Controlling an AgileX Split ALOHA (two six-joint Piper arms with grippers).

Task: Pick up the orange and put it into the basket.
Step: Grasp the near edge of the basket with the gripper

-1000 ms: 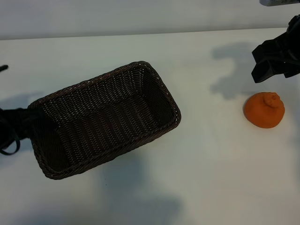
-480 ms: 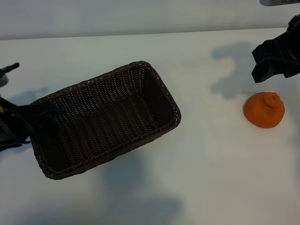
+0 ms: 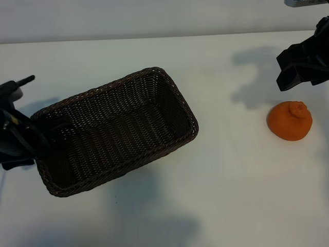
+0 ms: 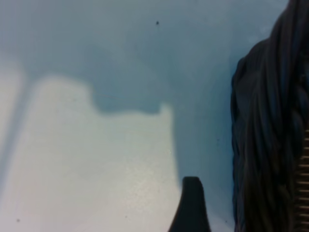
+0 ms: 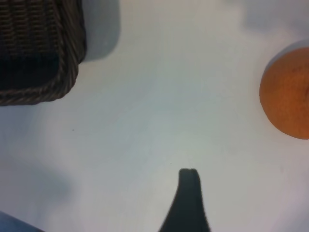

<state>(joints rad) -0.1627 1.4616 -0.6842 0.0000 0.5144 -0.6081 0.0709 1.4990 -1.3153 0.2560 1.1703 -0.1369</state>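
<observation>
The left arm's claw (image 3: 18, 131) is matte black, built of bulky rounded housings, with a thin black rod-like tip at its top and a small pale marking on its body. A dark looped cable hangs by its lower part. The right arm's claw (image 3: 303, 64) is also matte black, but blocky and angular, with flat faceted faces and square-cut lower ends. In each wrist view a single black finger (image 4: 190, 208) shows, tapering from a broad base to a narrow blunt tip (image 5: 187, 200).

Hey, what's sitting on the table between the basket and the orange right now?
Nothing: in the exterior view only bare white table lies between the basket and the orange. The right wrist view shows the same empty stretch.
</observation>
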